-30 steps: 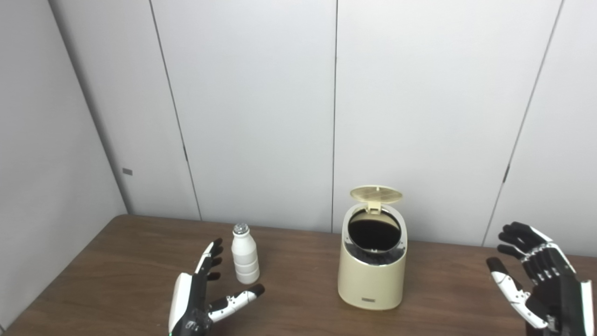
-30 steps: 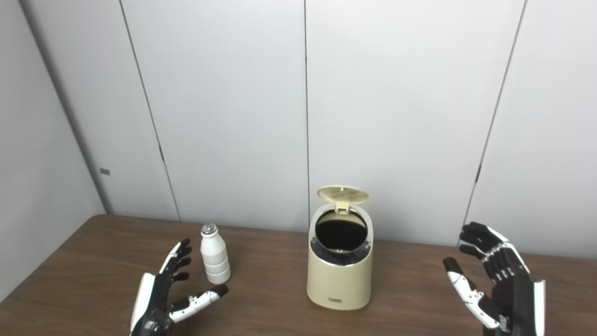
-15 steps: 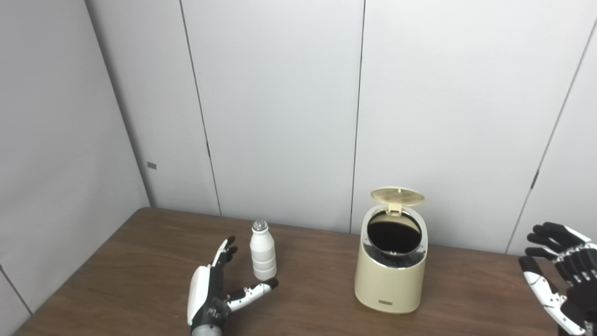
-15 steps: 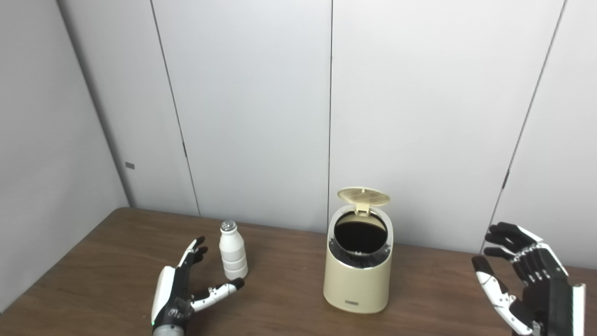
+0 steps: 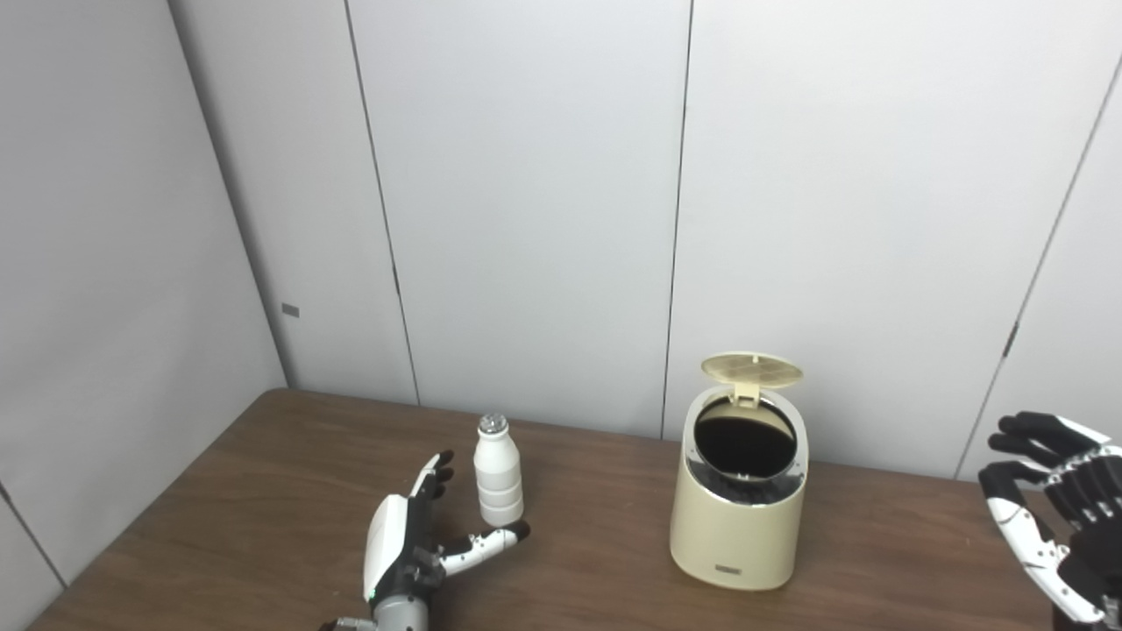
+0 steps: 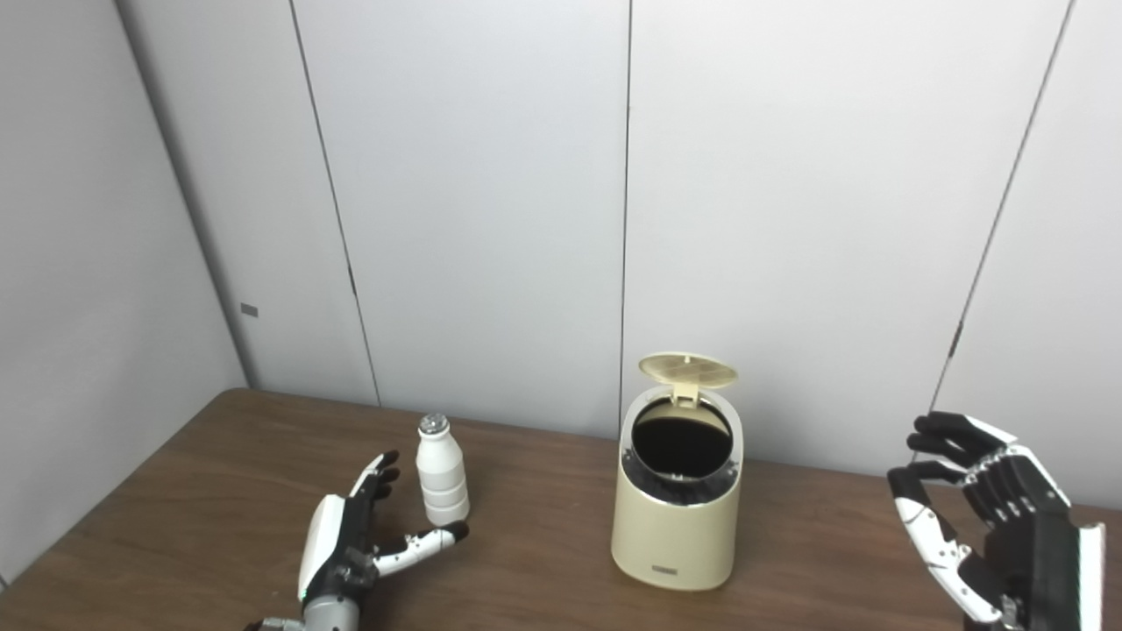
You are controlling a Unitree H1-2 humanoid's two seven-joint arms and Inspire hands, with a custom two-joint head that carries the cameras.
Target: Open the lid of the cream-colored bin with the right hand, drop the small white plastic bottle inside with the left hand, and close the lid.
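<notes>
lid: the round cream-colored plastic lid (image 5: 752, 370) is flipped up on its hinge at the back of the bin, same as in the earlier frames, so the opening step looks done to me

bin: the cream-colored rounded plastic bin (image 5: 738, 526) sits right of center on the dark brown wooden table (image 5: 219, 491), dark mouth wide open and nothing in the way above it

bottle: the small white plastic bottle with the silver cap (image 5: 498, 471) stands upright left of center, well apart from the bin. It hasn't budged on the table; it only sits further right in the frame because the whole view has swung, wall seams and all

left hand: the black-and-white left hand (image 5: 408, 548) is low at the bottom left, fingers spread, holding nothing. Over the last second it has crept in on the bottle: fingers now run up just beside the bottle's left side and the thumb pokes out in front of its base. Can't tell if anything actually touches yet, looks like a hair of gap

right hand: the black-and-white right hand (image 6: 990, 517) hovers at the far right edge, well apart from the bin, fingers loosely curled but apart, empty. It's barely changed pose, so I'd say it's just waiting

what it means: we're at the grab-the-bottle step. Next is closing the fingers around the bottle body, and since it's tall and narrow a clumsy nudge from the thumb could tip it

left to do: grasp, carry over, drop in, shut the lid
</notes>
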